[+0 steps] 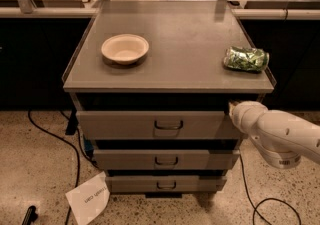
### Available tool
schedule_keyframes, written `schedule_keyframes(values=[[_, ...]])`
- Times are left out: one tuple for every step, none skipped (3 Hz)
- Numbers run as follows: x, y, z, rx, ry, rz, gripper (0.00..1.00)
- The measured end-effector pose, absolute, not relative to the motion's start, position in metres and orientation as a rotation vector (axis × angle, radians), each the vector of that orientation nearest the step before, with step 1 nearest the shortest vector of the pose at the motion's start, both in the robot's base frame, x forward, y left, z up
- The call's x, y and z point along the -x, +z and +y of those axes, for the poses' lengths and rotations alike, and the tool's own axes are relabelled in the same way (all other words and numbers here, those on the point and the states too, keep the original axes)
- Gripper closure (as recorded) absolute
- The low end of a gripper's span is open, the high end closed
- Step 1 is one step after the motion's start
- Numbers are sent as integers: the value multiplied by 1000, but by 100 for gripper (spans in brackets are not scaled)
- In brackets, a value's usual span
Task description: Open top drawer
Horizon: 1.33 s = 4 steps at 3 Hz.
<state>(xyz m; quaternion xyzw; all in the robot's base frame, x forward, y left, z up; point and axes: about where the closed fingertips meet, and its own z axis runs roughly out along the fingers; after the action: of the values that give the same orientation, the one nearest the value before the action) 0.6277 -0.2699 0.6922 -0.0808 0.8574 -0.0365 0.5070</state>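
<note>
The top drawer (125, 124) is the tallest grey front under the cabinet top, with a small dark pull handle (168, 125) at its centre. It stands out a little from the cabinet, with a dark gap above its front. My white arm (280, 136) comes in from the right. My gripper (234, 109) is at the drawer's upper right corner, at the edge of the front; its tip is mostly hidden by the arm.
Two shorter grey drawers (165, 159) sit below it. On the cabinet top (185, 44) are a cream bowl (125, 48) at the left and a crumpled green can (246, 59) at the right edge. A white paper (89, 200) and black cables (55, 139) lie on the floor.
</note>
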Motion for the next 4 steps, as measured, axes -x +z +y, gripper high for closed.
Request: schedule_keyframes(values=[[-627, 691, -270, 189, -80, 2089, 100], [-627, 692, -270, 189, -80, 2089, 100], [-617, 688, -268, 187, -49, 2141, 100], [-578, 692, -231, 262, 74, 2220, 100]])
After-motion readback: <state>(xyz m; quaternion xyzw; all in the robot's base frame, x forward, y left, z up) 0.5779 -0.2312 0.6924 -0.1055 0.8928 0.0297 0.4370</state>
